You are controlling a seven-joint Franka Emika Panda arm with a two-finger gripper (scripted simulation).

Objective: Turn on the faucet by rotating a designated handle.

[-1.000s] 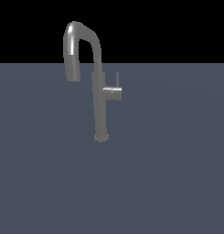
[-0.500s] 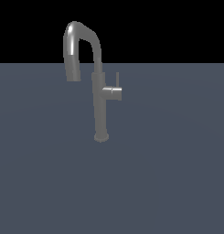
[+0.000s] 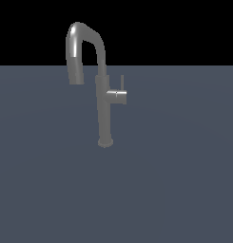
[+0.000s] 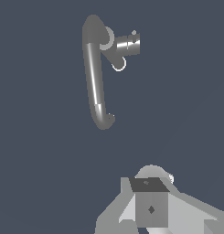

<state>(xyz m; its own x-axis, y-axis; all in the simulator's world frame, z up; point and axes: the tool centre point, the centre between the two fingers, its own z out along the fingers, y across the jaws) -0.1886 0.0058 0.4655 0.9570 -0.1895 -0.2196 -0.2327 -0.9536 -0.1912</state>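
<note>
The faucet [image 3: 103, 114] is a tall slim grey column on a small round base, with a high arched spout that ends toward the exterior view's left. The handle [image 3: 121, 81] is a thin short rod standing upright on a stubby cylinder that juts toward the exterior view's right. The wrist view looks down on the faucet [image 4: 93, 77] and sees the handle [image 4: 130, 42] almost end-on. My gripper [image 4: 149, 185] shows only in the wrist view, well apart from the faucet. Its fingers look pressed together with no gap and hold nothing.
The faucet stands on a flat dark blue-grey surface [image 3: 184, 190] that fills the wrist view's background and most of the exterior view. A black background lies above it in the exterior view. No other objects show.
</note>
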